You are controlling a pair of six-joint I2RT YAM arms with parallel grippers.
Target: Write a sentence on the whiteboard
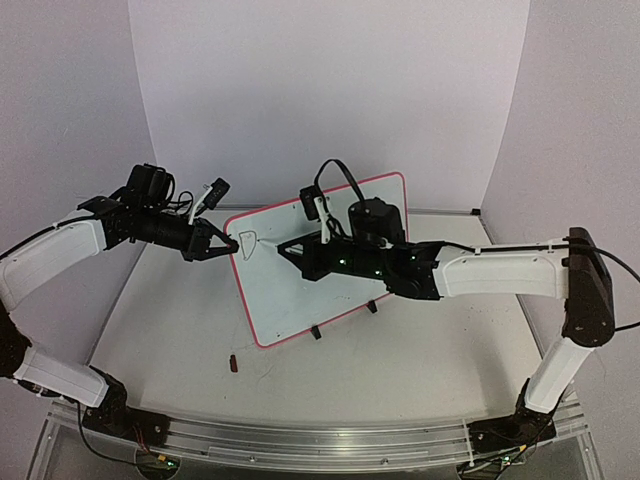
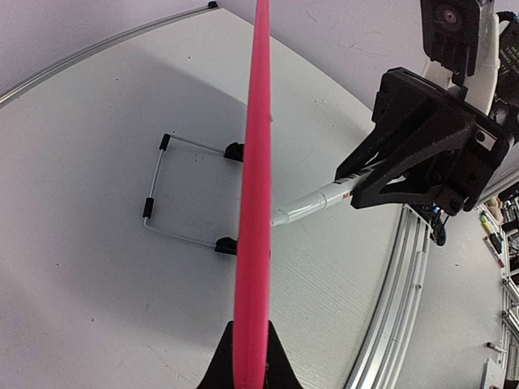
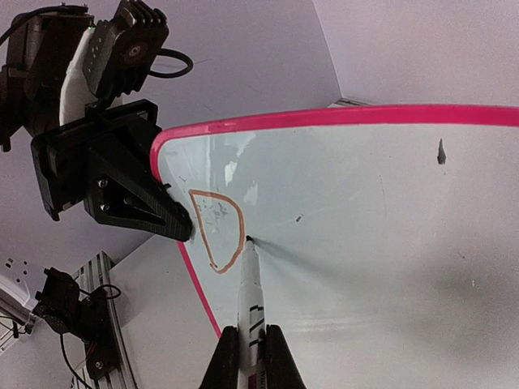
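The whiteboard [image 1: 300, 300], white with a thin red frame, stands tilted on the table. My left gripper [image 1: 232, 246] is shut on its left edge; in the left wrist view the red frame [image 2: 255, 162] runs edge-on out of that gripper [image 2: 247, 361]. My right gripper [image 3: 250, 352] is shut on a white marker pen [image 3: 250, 296], whose tip touches the board [image 3: 365, 211]. Of the sentence, only one D-shaped loop [image 3: 217, 231] shows, near the board's upper left corner, right beside the pen tip.
A small dark red cap-like piece [image 1: 233, 363] lies on the table in front of the board. Behind the board, a wire stand [image 2: 154, 203] with black feet props it up. An aluminium rail [image 1: 320, 435] runs along the near table edge. White walls enclose the table.
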